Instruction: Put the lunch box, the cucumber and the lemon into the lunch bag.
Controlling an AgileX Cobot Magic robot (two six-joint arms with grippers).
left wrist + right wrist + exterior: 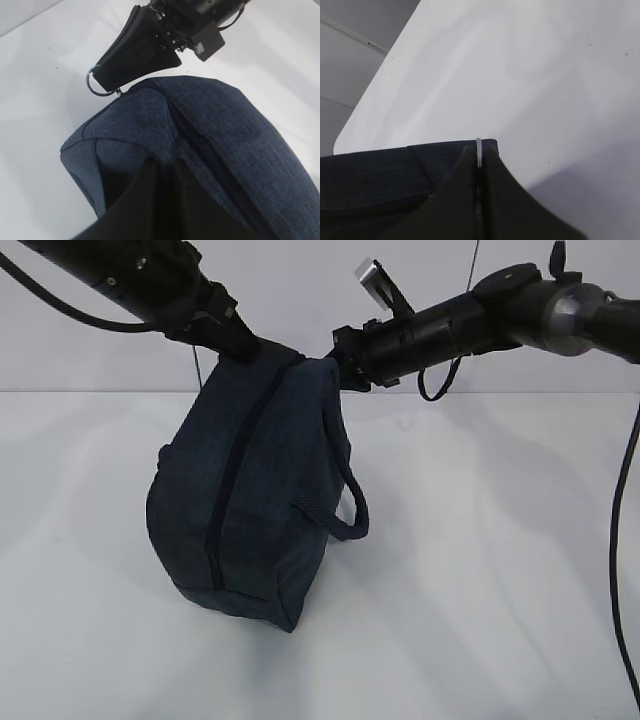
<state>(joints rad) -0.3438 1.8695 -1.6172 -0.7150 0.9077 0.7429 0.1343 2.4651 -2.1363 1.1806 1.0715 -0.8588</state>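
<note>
The navy lunch bag [250,510] stood tilted at centre-left of the frame on the white table [480,570]. The left gripper [162,170] pinched its top fabric; the right gripper [107,80] clamped the silver ring pull [95,87].

We see the lunch bag [250,510] standing on end on the desk [480,590], left of centre, zipper [228,500] facing front. Left gripper [245,348] sits at its top-left corner, right gripper [335,370] at top-right on the ring pull [100,85]. Strap handle [345,505] hangs off the right side.
</note>
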